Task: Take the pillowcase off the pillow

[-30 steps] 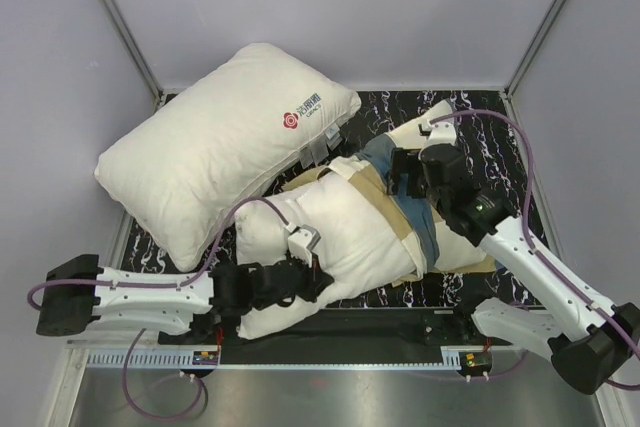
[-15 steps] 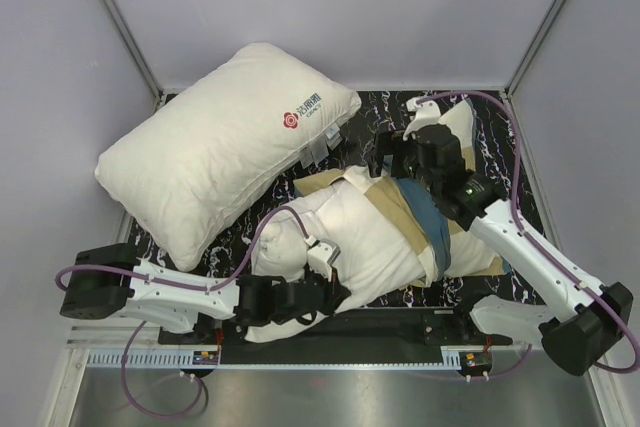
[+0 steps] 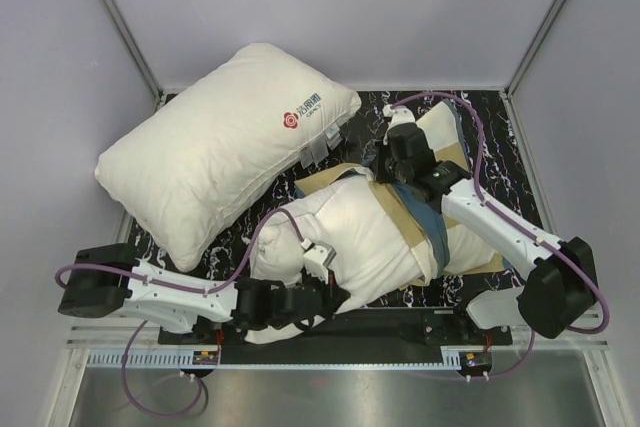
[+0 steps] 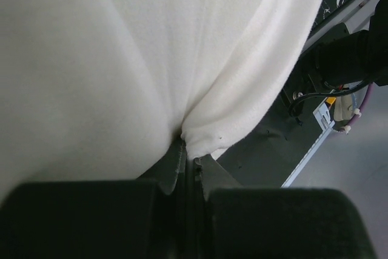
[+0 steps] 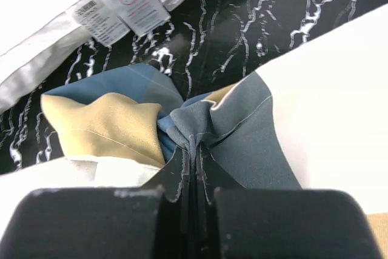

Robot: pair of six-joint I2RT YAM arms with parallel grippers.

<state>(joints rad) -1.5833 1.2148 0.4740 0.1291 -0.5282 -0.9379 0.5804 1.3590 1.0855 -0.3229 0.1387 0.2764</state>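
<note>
The plain off-white pillow (image 3: 345,232) lies mid-table, its near left half bare. The checked teal, tan and cream pillowcase (image 3: 432,227) is bunched round its right half. My left gripper (image 3: 333,293) is shut on the pillow's near corner; in the left wrist view the white pillow (image 4: 121,47) fills the upper left of the frame and its corner sits pinched in my left gripper (image 4: 189,157). My right gripper (image 3: 393,175) is at the far edge of the pillowcase. The right wrist view has my right gripper (image 5: 194,148) shut on a gathered teal fold of the pillowcase (image 5: 242,122).
A second white pillow with a red logo (image 3: 225,147) lies at the back left, its care labels (image 5: 121,7) close to my right gripper. A black marbled mat (image 3: 495,162) covers the table. A metal rail (image 3: 300,355) runs along the near edge.
My right arm has swung towards the back left and its gripper, open before, has shut on a pillowcase fold. My left arm has pulled the pillow corner slightly nearer and rightward.
</note>
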